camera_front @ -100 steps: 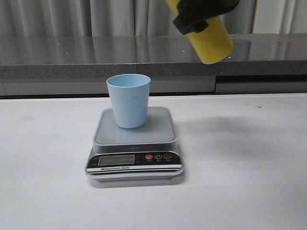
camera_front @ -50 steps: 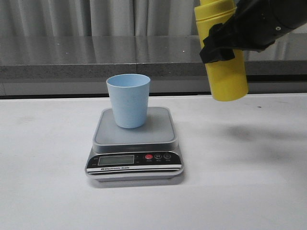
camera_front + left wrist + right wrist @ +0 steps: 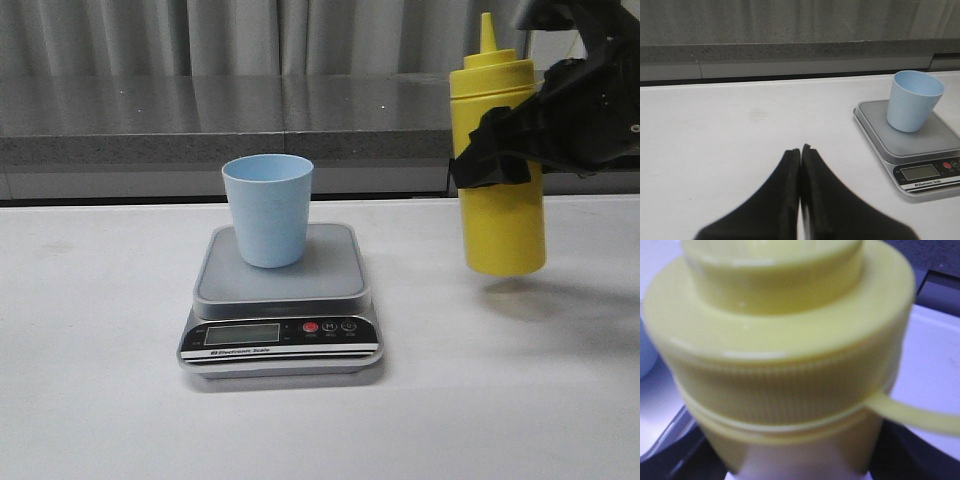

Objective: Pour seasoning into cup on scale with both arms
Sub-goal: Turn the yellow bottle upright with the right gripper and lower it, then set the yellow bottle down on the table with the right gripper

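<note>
The right gripper (image 3: 500,160) is clamped around the middle of the seasoning bottle (image 3: 500,225), which it holds upright, nozzle up, just above the table (image 3: 110,380). The cup (image 3: 267,208) stands on the scale (image 3: 282,300), well apart from this gripper on its inner side. The left gripper (image 3: 800,155) has its fingers pressed together on nothing; cup and scale lie ahead of it toward the bottle.

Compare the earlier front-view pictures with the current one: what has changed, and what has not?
The right end effector has brought the seasoning bottle down and to the right, turning it from tilted with its base toward the camera to upright, just above the table. It stays gripped throughout. The cup and scale have not moved.
</note>
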